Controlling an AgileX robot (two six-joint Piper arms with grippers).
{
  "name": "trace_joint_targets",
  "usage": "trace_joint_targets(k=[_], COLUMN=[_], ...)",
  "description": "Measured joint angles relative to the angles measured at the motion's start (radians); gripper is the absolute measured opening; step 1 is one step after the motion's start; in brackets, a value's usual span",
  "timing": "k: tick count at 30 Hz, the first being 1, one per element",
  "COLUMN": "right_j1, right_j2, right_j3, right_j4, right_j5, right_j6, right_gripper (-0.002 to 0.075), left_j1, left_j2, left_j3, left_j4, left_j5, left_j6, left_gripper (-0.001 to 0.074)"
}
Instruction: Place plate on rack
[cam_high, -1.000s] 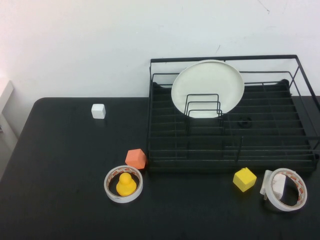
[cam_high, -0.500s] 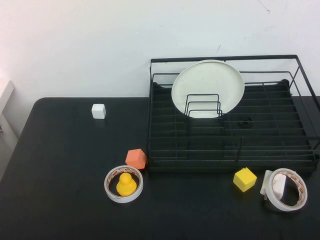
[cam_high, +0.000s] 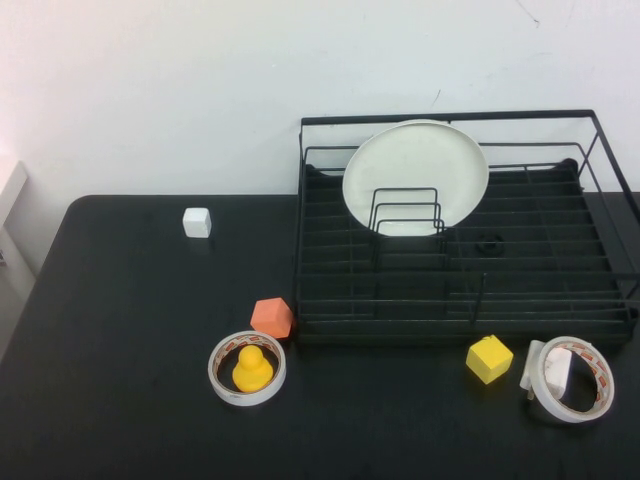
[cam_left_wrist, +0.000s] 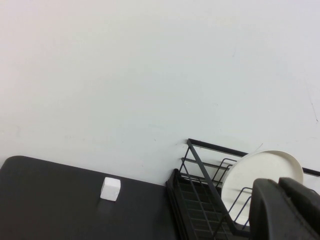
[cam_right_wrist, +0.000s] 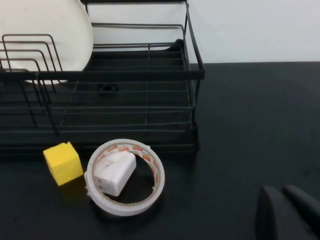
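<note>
The white plate (cam_high: 415, 172) stands upright in the black wire rack (cam_high: 460, 330), leaning among the loop dividers at the rack's back left. It also shows in the left wrist view (cam_left_wrist: 250, 175) and the right wrist view (cam_right_wrist: 45, 30). Neither arm shows in the high view. My left gripper (cam_left_wrist: 281, 200) is shut and empty, raised well off the table to the left of the rack (cam_left_wrist: 200, 200). My right gripper (cam_right_wrist: 285, 205) is shut and empty, raised over the table in front of the rack's (cam_right_wrist: 145, 75) right end.
On the black table: a white cube (cam_high: 197, 222) at back left, an orange block (cam_high: 271, 317) by the rack's front left corner, a tape ring holding a yellow duck (cam_high: 251, 370), a yellow cube (cam_high: 489, 358), and a tape ring around a white plug (cam_high: 568, 378).
</note>
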Motion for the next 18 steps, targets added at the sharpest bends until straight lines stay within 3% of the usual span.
trace_joint_targets(k=[18], right_j1=[0.0], right_j2=[0.0], right_j3=[0.0], right_j4=[0.019], right_j5=[0.002], right_j6=[0.007], right_gripper=[-0.0002], left_j1=[0.0], left_j2=[0.0], left_j3=[0.0], left_j4=[-0.001], left_j5=[0.0], left_j6=[0.0], left_gripper=[-0.0001])
